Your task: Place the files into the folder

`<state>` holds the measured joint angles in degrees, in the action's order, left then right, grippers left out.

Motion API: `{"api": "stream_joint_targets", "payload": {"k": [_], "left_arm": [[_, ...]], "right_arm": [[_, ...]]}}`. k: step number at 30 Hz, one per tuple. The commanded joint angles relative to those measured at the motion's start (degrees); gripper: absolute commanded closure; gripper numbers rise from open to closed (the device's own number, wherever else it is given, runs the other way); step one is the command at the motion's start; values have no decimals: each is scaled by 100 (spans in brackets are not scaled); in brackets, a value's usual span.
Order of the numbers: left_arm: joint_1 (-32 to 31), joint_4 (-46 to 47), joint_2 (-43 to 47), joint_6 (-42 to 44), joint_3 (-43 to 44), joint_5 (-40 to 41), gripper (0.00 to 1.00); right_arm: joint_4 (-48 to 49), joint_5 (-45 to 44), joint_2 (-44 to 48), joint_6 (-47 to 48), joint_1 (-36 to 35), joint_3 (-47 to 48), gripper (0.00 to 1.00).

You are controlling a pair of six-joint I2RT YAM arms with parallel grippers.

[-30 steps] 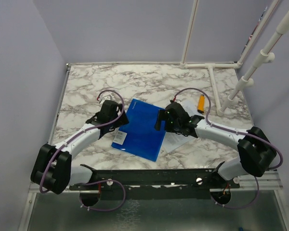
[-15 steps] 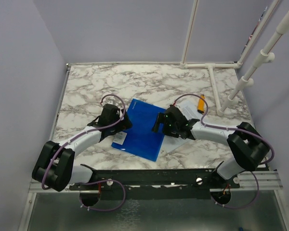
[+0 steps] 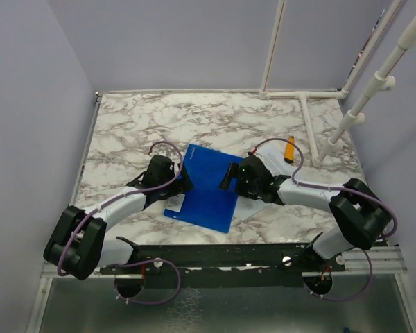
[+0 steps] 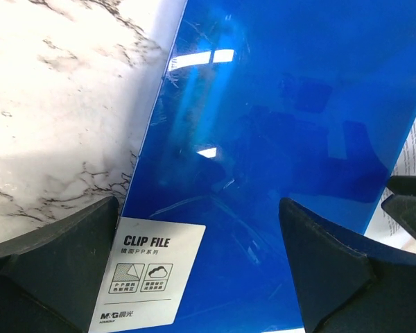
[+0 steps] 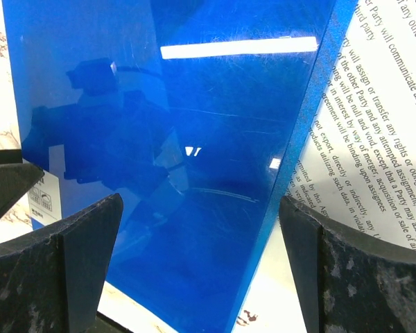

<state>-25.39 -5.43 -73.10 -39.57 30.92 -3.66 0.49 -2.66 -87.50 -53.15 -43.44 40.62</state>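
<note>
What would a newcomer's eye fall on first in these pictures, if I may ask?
The glossy blue folder stands out first, lying flat in the middle of the marble table. The left hand and the right hand flank it, both open, one at each side edge. White printed sheets show along its right edge.

marble table (image 3: pixel 125 132) bears blue folder (image 3: pixel 204 191), files (image 3: pixel 252 207) touching it, orange object (image 3: pixel 289 148).

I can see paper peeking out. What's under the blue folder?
Printed white sheets poke out from under the blue folder, on the marble table. How far under they reach is covered.
</note>
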Motion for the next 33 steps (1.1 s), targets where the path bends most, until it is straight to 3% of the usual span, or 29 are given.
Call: {"api": "stream_joint_targets", "payload": {"k": [1, 13, 23, 33], "left_arm": [[-370, 231, 189, -232, -141, -664, 2], [-1094, 441, 583, -752, -398, -620, 2], [-1205, 746, 809, -871, -509, -683, 1], [-1187, 55, 1029, -594, -399, 224, 2]], "right_arm": [[-477, -17, 36, -113, -42, -312, 0], [-1068, -452, 698, 349, -34, -344, 0], [-1792, -596, 1345, 999, -33, 58, 0], [-2518, -968, 1932, 1011, -16, -4, 0]]}}
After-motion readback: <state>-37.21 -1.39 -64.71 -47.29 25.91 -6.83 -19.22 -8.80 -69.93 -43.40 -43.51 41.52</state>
